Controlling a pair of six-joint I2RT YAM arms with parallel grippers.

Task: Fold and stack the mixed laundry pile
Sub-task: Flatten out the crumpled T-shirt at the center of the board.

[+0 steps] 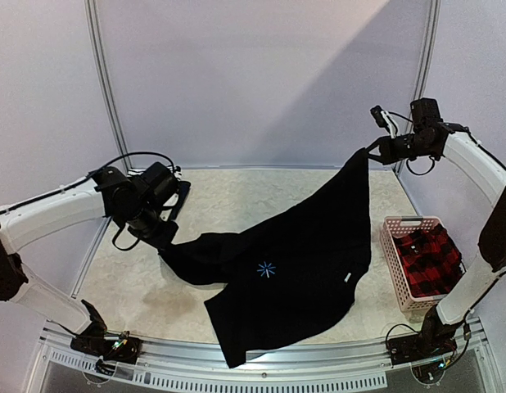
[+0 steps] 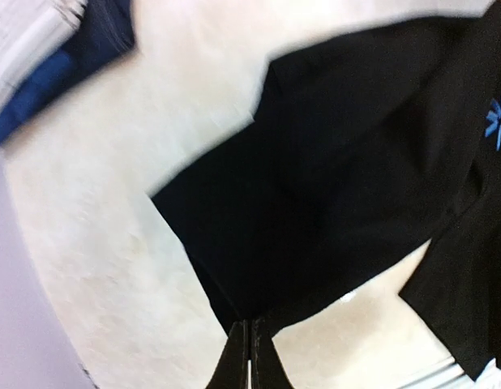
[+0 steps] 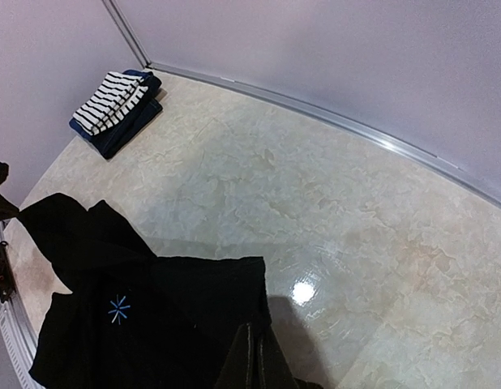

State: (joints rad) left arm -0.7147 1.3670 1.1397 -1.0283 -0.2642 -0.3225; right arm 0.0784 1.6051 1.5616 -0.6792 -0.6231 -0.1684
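A pink slotted plastic basket stands upright on the right side of the table, near its front edge. The table top is beige with a marbled pattern. A pale wall closes the back. A slotted metal rail runs along the front edge.

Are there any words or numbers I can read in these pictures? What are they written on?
No words or numbers can be read anywhere in these views.
Blue star mark on the black shirt: only a picture sign, with no letters.
Small white tag on the same shirt: too small to read.
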